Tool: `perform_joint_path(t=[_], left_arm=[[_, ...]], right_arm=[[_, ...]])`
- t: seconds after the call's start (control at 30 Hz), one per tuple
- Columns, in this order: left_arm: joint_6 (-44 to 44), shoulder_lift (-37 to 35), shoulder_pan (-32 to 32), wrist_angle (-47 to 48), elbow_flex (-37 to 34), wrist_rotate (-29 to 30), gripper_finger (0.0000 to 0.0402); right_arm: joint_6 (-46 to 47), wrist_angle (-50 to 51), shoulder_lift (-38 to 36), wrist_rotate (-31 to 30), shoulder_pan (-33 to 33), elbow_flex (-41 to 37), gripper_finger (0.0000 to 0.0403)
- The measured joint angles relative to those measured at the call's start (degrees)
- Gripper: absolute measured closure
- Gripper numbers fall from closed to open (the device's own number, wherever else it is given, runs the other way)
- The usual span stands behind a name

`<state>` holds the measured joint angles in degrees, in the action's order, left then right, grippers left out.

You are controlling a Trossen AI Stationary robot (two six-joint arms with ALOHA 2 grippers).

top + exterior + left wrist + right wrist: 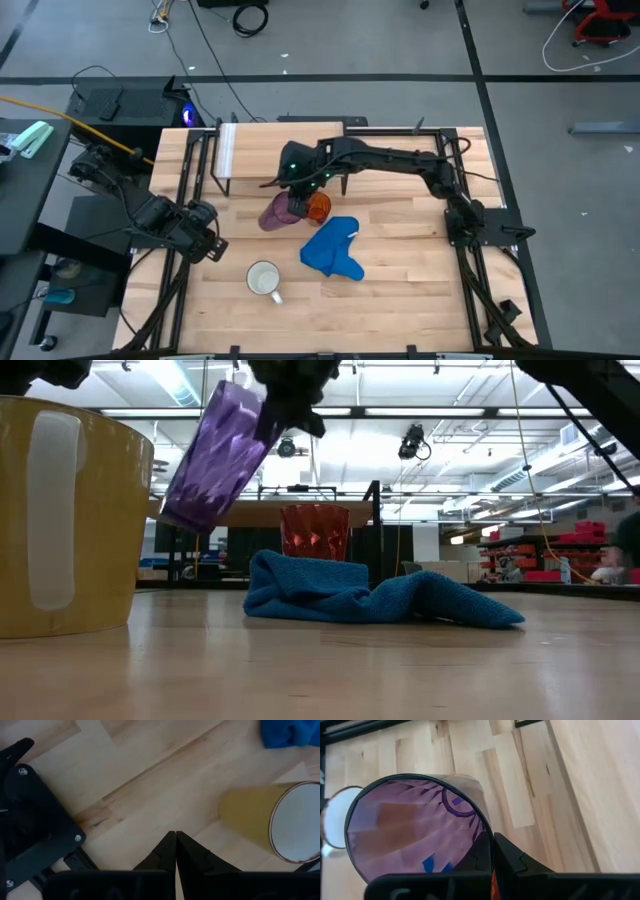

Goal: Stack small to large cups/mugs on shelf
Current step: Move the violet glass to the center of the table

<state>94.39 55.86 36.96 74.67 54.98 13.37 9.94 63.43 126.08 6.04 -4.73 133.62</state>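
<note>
Purple translucent tumbler (274, 212) is hanging tilted above the bench (400, 290), pinched at its rim by the right tool (295, 197), whose fingers are closing on the rim wall, one inside and one outside as the right wrist view shows it. From the low view the tumbler's base is clear of the wood, leaning away from the orange cup (317, 207), which is standing upright just at the tumbler's 3 o'clock in the high view. The blue cloth (333, 250) is lying crumpled at about 5 o'clock from the orange cup. The white mug (264, 279) is sitting near the bench's front edge, at 6 o'clock from the tumbler, handle pointing toward 4 o'clock. The shelf (260, 148) is standing at 12 o'clock from the tumbler, its top bare where it shows.

By my reading, the step in hand is carrying the largest vessel toward the shelf. The next move calls for righting the tumbler, swinging it toward 12 o'clock over the board, and setting it down upright and clear of the edge.

The left tool (207, 243) is waiting at 10 o'clock from the mug, its fingers pressed together on nothing.
</note>
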Motion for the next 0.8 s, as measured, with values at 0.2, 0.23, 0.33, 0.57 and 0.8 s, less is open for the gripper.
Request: perform_joint_path(t=[0.2, 0.23, 0.33, 0.57, 0.8], left_arm=[[0.0, 0.0, 0.0, 0.0, 0.0, 0.2, 0.0386], [0.0, 0.0, 0.0, 0.0, 0.0, 0.2, 0.0384], [0.0, 0.0, 0.0, 0.0, 0.0, 0.2, 0.0378], [0.0, 0.0, 0.0, 0.2, 0.0, 2.1, 0.0383], [0.0, 0.0, 0.0, 0.1, 0.0, 2.1, 0.0386]], right_arm=[[-1.0, -0.6, 1.7, -1.5, 0.4, 0.0, 0.0398], [-1.1, -0.8, 1.8, -1.6, 0.4, 0.0, 0.0398], [-1.4, 0.0, 2.5, -1.7, 0.5, 0.0, 0.0398], [-2.1, -0.5, 4.6, -1.7, 0.5, 0.0, 0.0399], [-2.0, -0.9, 4.7, -3.2, 0.4, 0.0, 0.0399]])
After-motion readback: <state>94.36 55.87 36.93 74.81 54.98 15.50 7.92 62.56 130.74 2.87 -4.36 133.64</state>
